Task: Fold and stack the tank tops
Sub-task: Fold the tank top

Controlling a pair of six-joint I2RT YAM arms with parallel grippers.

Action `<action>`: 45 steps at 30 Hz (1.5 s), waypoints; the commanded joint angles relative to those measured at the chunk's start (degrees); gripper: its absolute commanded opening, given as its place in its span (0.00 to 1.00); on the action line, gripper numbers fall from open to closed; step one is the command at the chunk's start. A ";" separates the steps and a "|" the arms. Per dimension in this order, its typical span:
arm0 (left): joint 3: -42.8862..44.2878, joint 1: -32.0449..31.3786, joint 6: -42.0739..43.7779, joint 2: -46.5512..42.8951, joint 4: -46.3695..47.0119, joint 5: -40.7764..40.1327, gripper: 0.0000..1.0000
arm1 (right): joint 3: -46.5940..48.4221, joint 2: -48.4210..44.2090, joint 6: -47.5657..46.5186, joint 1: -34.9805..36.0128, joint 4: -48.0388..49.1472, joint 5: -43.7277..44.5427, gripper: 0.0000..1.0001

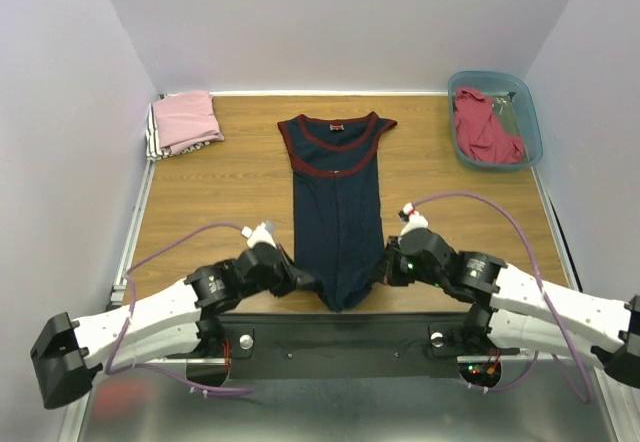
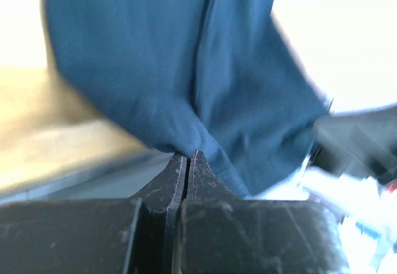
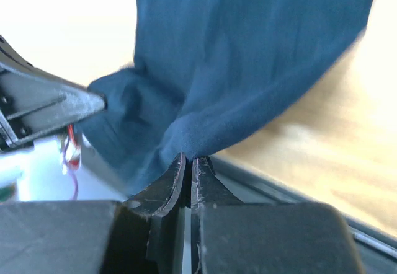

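A navy tank top [image 1: 337,212] with maroon trim lies lengthwise in the middle of the table, neck at the far end, folded narrow. My left gripper [image 1: 300,280] is shut on its near left hem corner; the left wrist view shows navy cloth [image 2: 186,69] pinched at the fingertips [image 2: 188,157]. My right gripper [image 1: 385,270] is shut on the near right hem corner, where navy cloth [image 3: 248,57] bunches at its tips [image 3: 188,159]. A folded pink tank top [image 1: 186,120] lies at the far left. A red tank top [image 1: 485,127] sits crumpled in the bin.
A teal plastic bin [image 1: 530,112] stands at the far right corner. Striped cloth [image 1: 153,140] lies under the pink top. The table's metal front edge [image 1: 340,327] runs just in front of the hem. White walls close in on three sides.
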 commanded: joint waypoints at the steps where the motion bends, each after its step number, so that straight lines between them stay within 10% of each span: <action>1: 5.07 9.93 10.83 4.87 8.40 2.67 0.00 | 8.80 9.12 -5.81 -3.08 2.18 10.18 0.00; 22: 29.60 32.71 25.98 41.35 24.49 13.40 0.00 | 26.39 39.18 -20.41 -29.02 17.21 -3.26 0.00; 36: 36.29 41.15 28.09 57.70 33.78 19.90 0.04 | 35.88 52.89 -22.52 -34.30 19.58 -7.05 0.18; 45: 41.92 43.17 27.65 63.25 35.92 26.49 0.00 | 40.38 55.11 -23.23 -35.18 20.02 -7.22 0.12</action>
